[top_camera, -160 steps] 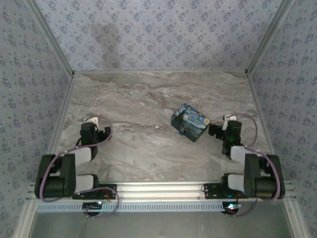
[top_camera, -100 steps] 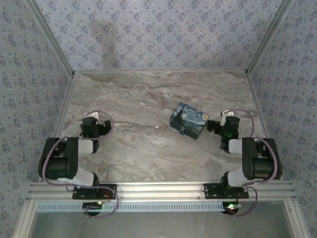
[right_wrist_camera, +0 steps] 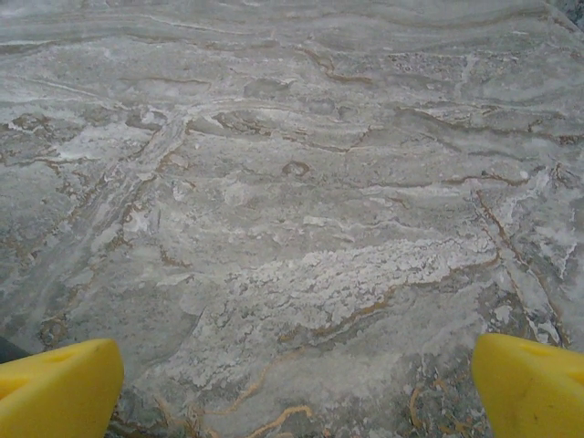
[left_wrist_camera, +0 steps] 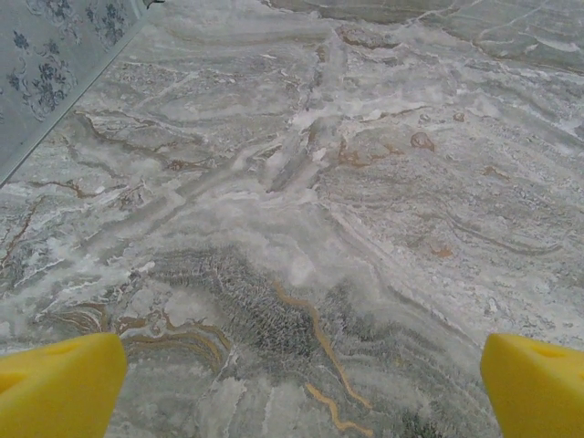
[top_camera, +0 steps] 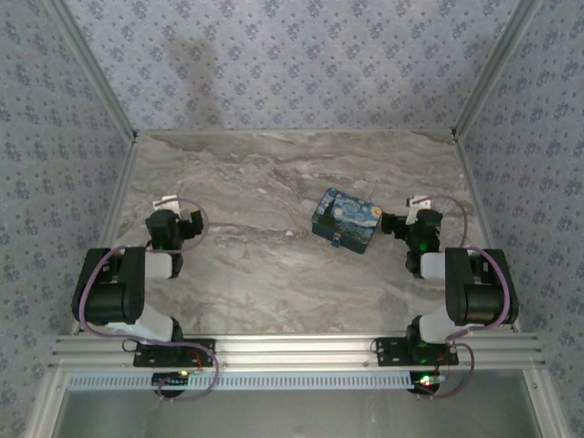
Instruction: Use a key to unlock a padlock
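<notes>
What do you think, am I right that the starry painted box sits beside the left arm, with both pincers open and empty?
Not quite. The starry painted box sits beside the right arm, as the top external view shows. The left pincer and right pincer are indeed open and empty.

Soft even light, faint shadow on back wall (top_camera: 301, 55)
</notes>
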`<state>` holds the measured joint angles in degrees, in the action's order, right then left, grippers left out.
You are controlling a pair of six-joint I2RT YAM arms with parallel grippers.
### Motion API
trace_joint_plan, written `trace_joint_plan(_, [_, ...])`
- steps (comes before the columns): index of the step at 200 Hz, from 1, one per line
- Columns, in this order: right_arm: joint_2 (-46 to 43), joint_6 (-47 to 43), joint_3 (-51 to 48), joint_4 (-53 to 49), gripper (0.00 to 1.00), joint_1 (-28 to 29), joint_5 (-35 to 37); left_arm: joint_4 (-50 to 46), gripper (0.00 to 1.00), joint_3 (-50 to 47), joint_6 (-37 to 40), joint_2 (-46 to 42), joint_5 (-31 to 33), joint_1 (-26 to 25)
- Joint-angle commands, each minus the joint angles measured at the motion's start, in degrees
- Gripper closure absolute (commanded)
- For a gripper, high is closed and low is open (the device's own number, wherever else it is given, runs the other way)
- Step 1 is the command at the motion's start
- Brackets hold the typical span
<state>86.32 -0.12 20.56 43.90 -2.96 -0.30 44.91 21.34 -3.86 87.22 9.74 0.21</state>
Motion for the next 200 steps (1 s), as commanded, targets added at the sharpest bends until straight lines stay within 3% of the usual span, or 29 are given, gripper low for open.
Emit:
trace_joint_plan(1, [1.0,-1.3,1.7,2.7,0.0,0.2,-1.1,3.2,0.0,1.6,1.0,0.7,0.6,-0.6])
trace_joint_plan(32, [-2.8,0.4,5.0,-6.2,0.0,-0.2,1.4,0.6,0.0,2.1,0.6,-1.7,1.7,-0.6])
trace_joint_plan(62, [-8.9,2.6,9.3,-17.8,0.0,-1.2,2.1,-16.9,0.0,8.4,-1.9,-8.0,0.7,0.7])
trace_joint_plan(89, [-17.2,7.9,9.8,-22.4,0.0,-1.9,2.7,-24.9,0.0,11.1,-9.2,-14.6,-4.2,2.8])
trace_joint_plan(110, [-22.7,18.6,13.5,-33.3,0.0,-2.8,5.9,-31.6,0.0,14.0,-20.6,-19.1,-11.5,5.4])
trace_joint_plan(125, [-25.2,33.7,17.9,-47.2,0.0,-4.0,8.0,-36.3,0.0,17.1,-26.2,-20.0,-16.9,6.3])
trace_joint_plan(161, [-26.1,37.8,18.2,-47.8,0.0,-8.7,-10.0,-40.4,0.02,21.6,-30.8,-19.5,-30.6,4.9])
trace_joint_plan(200, [-23.4,37.3,19.8,-52.6,0.01,-8.4,-21.4,-44.3,0.04,23.5,-29.5,-20.4,-31.4,-4.2])
